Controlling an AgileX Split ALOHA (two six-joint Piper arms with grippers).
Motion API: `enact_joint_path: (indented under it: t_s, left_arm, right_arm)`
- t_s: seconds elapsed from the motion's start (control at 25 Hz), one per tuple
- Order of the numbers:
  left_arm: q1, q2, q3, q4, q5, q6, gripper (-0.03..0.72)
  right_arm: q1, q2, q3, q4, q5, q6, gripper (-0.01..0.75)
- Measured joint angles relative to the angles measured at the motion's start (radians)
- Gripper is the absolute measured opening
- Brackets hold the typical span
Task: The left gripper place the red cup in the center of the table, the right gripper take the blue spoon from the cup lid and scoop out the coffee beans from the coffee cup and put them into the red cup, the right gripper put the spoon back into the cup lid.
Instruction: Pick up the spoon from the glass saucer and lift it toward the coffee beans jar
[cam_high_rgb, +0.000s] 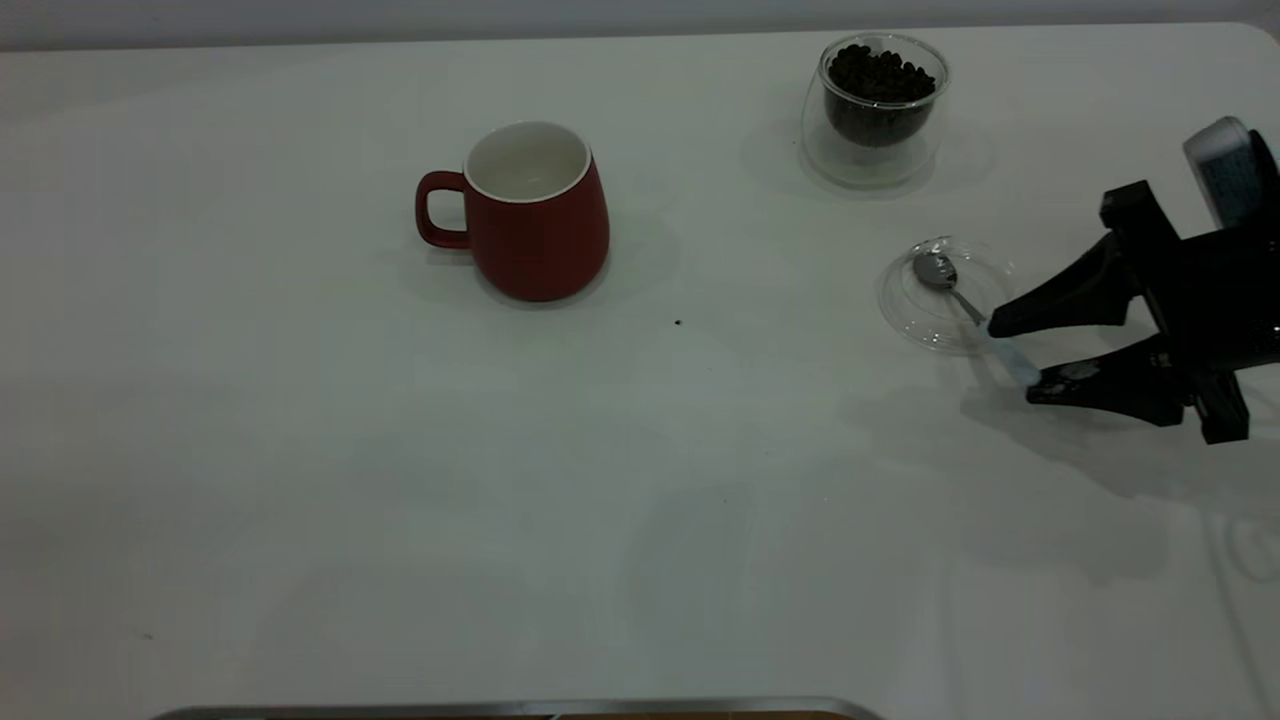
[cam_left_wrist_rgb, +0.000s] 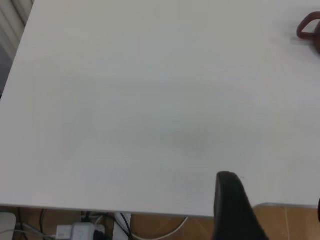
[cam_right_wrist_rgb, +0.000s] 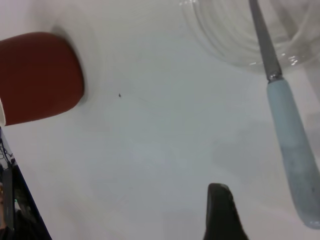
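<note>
The red cup (cam_high_rgb: 535, 225) stands upright and empty near the middle of the table (cam_high_rgb: 400, 480), handle to the left; it also shows in the right wrist view (cam_right_wrist_rgb: 40, 75). The coffee cup (cam_high_rgb: 875, 110) with coffee beans (cam_high_rgb: 878, 75) stands at the back right. The blue spoon (cam_high_rgb: 940, 272) lies with its bowl in the cup lid (cam_high_rgb: 925, 305) and its pale handle (cam_right_wrist_rgb: 292, 150) sticking out over the rim. My right gripper (cam_high_rgb: 1020, 357) is open, low, with one finger on each side of the handle's end. My left gripper is open at the table's edge, one finger (cam_left_wrist_rgb: 230, 205) showing.
A tiny dark speck (cam_high_rgb: 678, 322) lies on the table between the red cup and the lid. A metal strip (cam_high_rgb: 520, 708) runs along the table's front edge. Floor and cables (cam_left_wrist_rgb: 80, 230) show below the table's front edge.
</note>
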Motion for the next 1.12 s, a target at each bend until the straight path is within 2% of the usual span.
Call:
enact_joint_path:
  t_s: [0.24,0.48,0.72,0.88,1.12]
  left_arm:
    - [0.000,0.000,0.000,0.000,0.000,0.002,0.466]
    - [0.000,0.000,0.000,0.000,0.000,0.002,0.466]
    - [0.000,0.000,0.000,0.000,0.000,0.002,0.466]
    - [0.000,0.000,0.000,0.000,0.000,0.002,0.466]
    - [0.000,0.000,0.000,0.000,0.000,0.002,0.466]
  right_arm:
    - [0.045,0.000,0.001,0.018,-0.003,0.029,0.502]
    - [0.048,0.000,0.011,0.014,-0.041,0.111,0.498]
    - [0.054,0.000,0.064,0.019,0.061,0.129,0.497]
    - [0.105,0.000,0.065,0.024,0.109,0.132,0.497]
    - [0.177,0.000,0.013,0.024,0.042,0.167,0.497]
